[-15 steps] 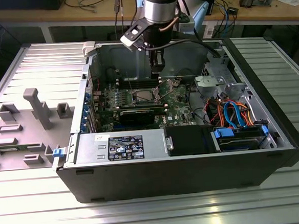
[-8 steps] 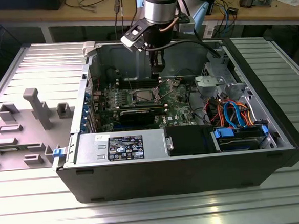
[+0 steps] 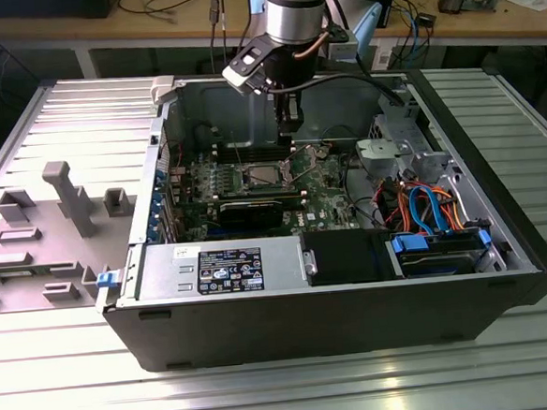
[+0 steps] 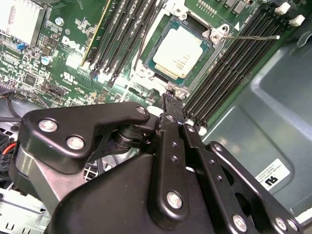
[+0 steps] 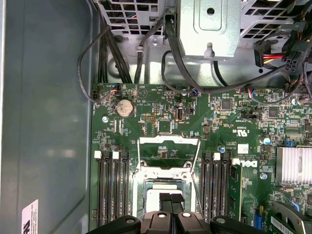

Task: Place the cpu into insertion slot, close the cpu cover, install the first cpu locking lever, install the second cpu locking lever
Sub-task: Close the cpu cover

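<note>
Your hand [image 4: 170, 100] sits nearest in both wrist views, its black fingers drawn narrow, tips together with nothing between them, hanging over the near edge of the insertion slot [image 4: 201, 68]. Just ahead of those tips the cpu [image 4: 179, 51] lies flat and square in the slot, so you can judge the placing done. The cpu cover [image 5: 168, 140] stands open on the same side of the slot as the hand, its frame crosswise to the hand's line of reach, and one thin locking lever [image 4: 253, 36] juts free over the memory slots [image 4: 229, 63].
</note>
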You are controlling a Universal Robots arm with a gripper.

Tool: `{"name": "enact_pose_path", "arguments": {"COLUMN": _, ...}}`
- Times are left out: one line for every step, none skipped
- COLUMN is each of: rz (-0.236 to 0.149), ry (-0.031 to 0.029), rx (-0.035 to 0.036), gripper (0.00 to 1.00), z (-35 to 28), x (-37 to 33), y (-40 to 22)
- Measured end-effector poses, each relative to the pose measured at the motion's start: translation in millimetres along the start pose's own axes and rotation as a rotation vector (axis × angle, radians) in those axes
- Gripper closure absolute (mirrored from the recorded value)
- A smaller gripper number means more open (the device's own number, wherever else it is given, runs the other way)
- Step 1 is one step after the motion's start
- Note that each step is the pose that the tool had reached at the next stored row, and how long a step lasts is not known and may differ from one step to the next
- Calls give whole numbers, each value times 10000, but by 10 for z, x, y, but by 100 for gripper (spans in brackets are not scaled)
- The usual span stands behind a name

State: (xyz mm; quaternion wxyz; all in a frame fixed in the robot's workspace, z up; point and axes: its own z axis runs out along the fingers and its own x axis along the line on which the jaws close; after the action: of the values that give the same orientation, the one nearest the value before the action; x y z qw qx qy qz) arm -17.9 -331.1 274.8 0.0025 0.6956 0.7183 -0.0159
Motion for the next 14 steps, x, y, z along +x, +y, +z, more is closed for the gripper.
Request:
{"name": "enact_pose_path", "arguments": {"rz": 0, "ry": 0, "rx": 0, "gripper": 89, "z": 0, "x": 0, "y": 0}}
{"name": "enact_pose_path", "arguments": {"rz": -1, "ry": 0, "rx": 0, "gripper": 89, "z": 0, "x": 0, "y": 2}}
{"name": "enact_pose_path", "arguments": {"rz": -2, "ry": 0, "rx": 0, "gripper": 89, "z": 0, "x": 0, "y": 5}}
{"name": "enact_pose_path", "arguments": {"rz": -1, "ry": 0, "rx": 0, "gripper": 89, "z": 0, "x": 1, "y": 5}}
{"name": "enact_pose_path", "arguments": {"rz": -1, "ry": 0, "rx": 0, "gripper": 89, "z": 0, "x": 1, "y": 5}}
{"name": "enact_pose_path", "arguments": {"rz": -1, "ry": -1, "rx": 1, "gripper": 89, "z": 0, "x": 1, "y": 5}}
{"name": "enact_pose_path", "arguments": {"rz": -1, "ry": 0, "rx": 0, "gripper": 89, "z": 0, "x": 1, "y": 5}}
{"name": "enact_pose_path", "arguments": {"rz": -1, "ry": 0, "rx": 1, "gripper": 89, "z": 0, "x": 1, "y": 5}}
{"name": "enact_pose_path", "arguments": {"rz": -1, "ry": 0, "rx": 0, "gripper": 89, "z": 0, "x": 1, "y": 5}}
{"name": "enact_pose_path", "arguments": {"rz": -1, "ry": 0, "rx": 0, "gripper": 89, "z": 0, "x": 1, "y": 5}}
{"name": "enact_pose_path", "arguments": {"rz": -1, "ry": 0, "rx": 1, "gripper": 89, "z": 0, "x": 1, "y": 5}}
{"name": "enact_pose_path", "arguments": {"rz": 2, "ry": 0, "rx": 0, "gripper": 89, "z": 0, "x": 1, "y": 6}}
{"name": "enact_pose_path", "arguments": {"rz": 0, "ry": 0, "rx": 0, "gripper": 89, "z": 0, "x": 1, "y": 9}}
{"name": "enact_pose_path", "arguments": {"rz": -1, "ry": 0, "rx": 0, "gripper": 89, "z": 0, "x": 1, "y": 14}}
